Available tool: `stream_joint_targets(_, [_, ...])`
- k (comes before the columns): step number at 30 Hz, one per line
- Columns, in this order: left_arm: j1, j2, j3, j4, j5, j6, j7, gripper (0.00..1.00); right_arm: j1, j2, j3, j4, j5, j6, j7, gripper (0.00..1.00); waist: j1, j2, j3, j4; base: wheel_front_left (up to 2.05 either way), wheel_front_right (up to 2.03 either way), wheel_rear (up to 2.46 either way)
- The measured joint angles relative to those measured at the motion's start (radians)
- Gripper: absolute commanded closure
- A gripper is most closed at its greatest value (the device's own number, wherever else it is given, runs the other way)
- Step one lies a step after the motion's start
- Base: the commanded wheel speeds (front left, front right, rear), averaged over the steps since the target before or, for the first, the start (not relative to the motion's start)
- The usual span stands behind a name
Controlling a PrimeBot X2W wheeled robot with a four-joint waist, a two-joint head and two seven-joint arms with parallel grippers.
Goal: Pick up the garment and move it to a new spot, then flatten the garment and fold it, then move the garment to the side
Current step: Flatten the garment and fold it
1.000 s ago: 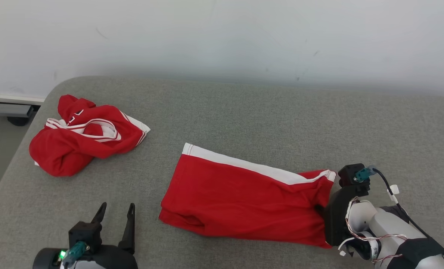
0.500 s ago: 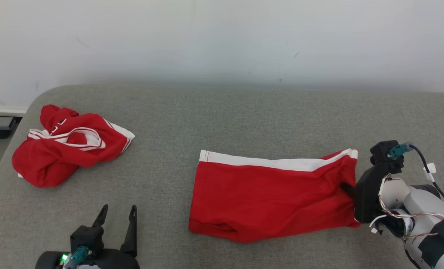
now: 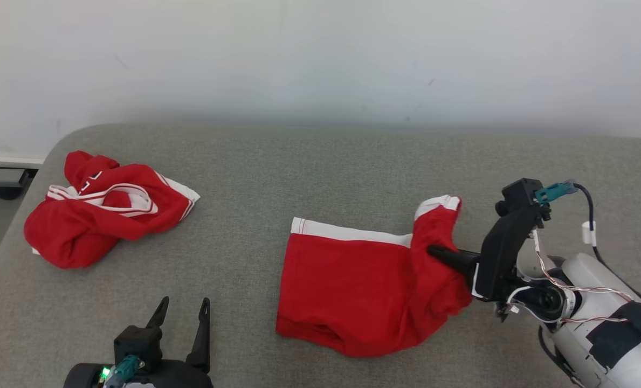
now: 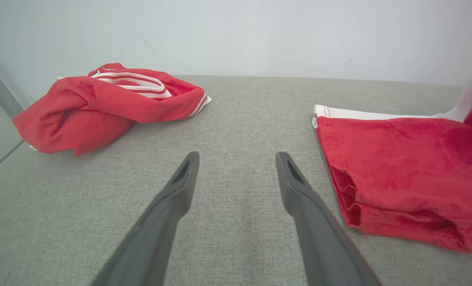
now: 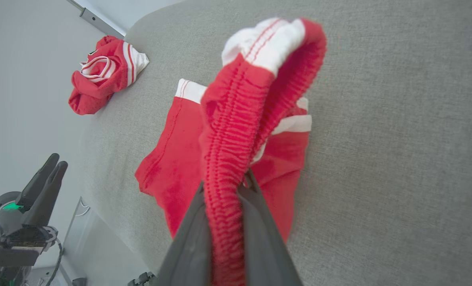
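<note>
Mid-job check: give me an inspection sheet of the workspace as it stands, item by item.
Surface: grey fabric pad, rounded corner at far left.
Job's things: red shorts with white band; left part lies flat, waistband end lifted off the pad.
Clutter: crumpled red and white garment at far left, apart from the shorts.
Grippers: right gripper shut on the waistband; left gripper open, holding nothing.
Cables: black cable and thin wires at the right wrist, away from the cloth.
Surroundings: white wall behind.
</note>
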Motion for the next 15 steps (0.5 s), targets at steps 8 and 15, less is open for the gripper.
stream_joint_targets(8, [0.0,-0.016,0.002,-0.013,0.013,0.0,0.017,0.0,0.002,0.065,-0.004,-0.026,0.04,-0.018,0.033,1.0,0.0,0.0,0.006,0.038,0.0,0.0,0.0])
stream_joint_targets(15, [-0.002,-0.026,-0.009,-0.027,0.016,0.0,0.035,0.0,-0.004,0.127,-0.018,-0.002,0.048,-0.076,0.022,1.0,0.0001,-0.0001,0.017,0.083,0.0,0.0,0.0])
